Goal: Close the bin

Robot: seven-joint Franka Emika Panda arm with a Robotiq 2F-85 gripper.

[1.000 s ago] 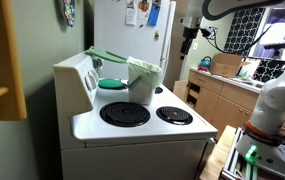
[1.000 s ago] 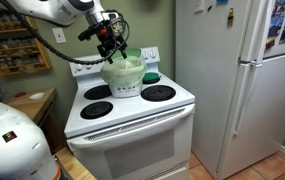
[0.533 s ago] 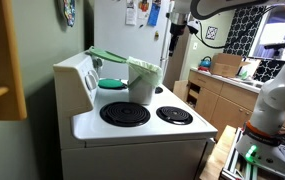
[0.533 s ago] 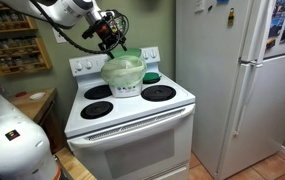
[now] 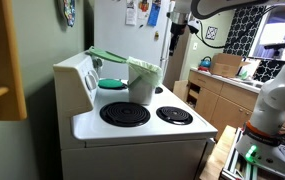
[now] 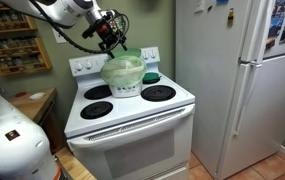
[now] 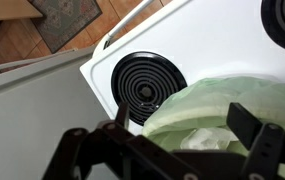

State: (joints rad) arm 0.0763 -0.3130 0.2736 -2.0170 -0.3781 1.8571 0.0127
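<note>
Beside the stove (image 6: 132,108), the fridge (image 6: 232,90) carries unreadable notes. Bin (image 6: 124,75) stands at stove rear, lid (image 5: 107,55) raised; dish (image 6: 153,77) at its 3 o'clock in an exterior view. Gripper (image 6: 112,40) hovers at bin's 11 o'clock, jaws apart, empty.

Overall light: soft, warm room light in both exterior views, rather dim, without hard shadows.
Brightest area: the window (image 5: 283,33) is washed out to pale white.
Stove top (image 5: 142,128): evenly lit from edge to edge, no strong glare.
Fridge (image 6: 232,85): weak sheen on the door.
Sharpness: both exterior views are coarse, and small details are lost.
Foreground: the cabinet (image 5: 0,70) looks soft.
Wrist view: the gripper (image 7: 172,152) is a dark, unfocused shape, while the burner (image 7: 146,86) is clearer.
</note>
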